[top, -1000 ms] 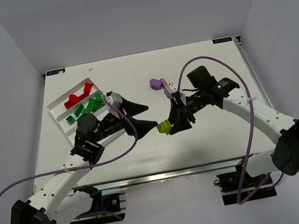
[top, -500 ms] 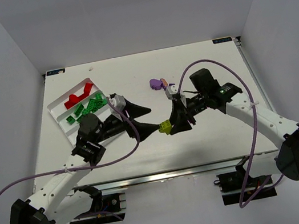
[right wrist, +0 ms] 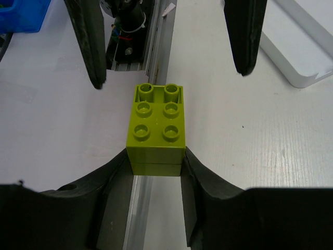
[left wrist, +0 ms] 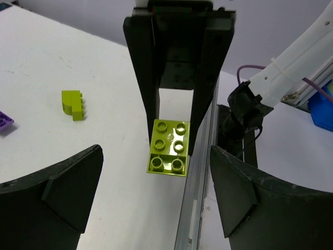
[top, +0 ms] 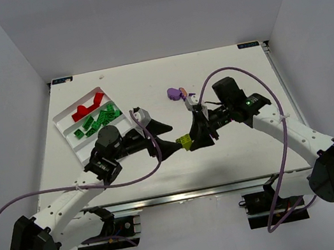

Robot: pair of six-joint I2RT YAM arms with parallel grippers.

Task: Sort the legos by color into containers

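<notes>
Overhead, my left arm hides the near end of the white ridged tray (top: pixel 63 129), and a flat purple brick (left wrist: pixel 4 121) is cut off at the left wrist frame's edge. My right gripper (right wrist: pixel 156 159) pinches a glossy yellow-green brick (right wrist: pixel 156 125) with six round studs, mid-table between the arms. My left gripper (left wrist: pixel 156 156) gapes wide and empty, facing that brick.

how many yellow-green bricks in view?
2. The held yellow-green brick is clamped in the right gripper. The loose yellow-green brick lies on the table near a purple brick. Others may be hidden.
</notes>
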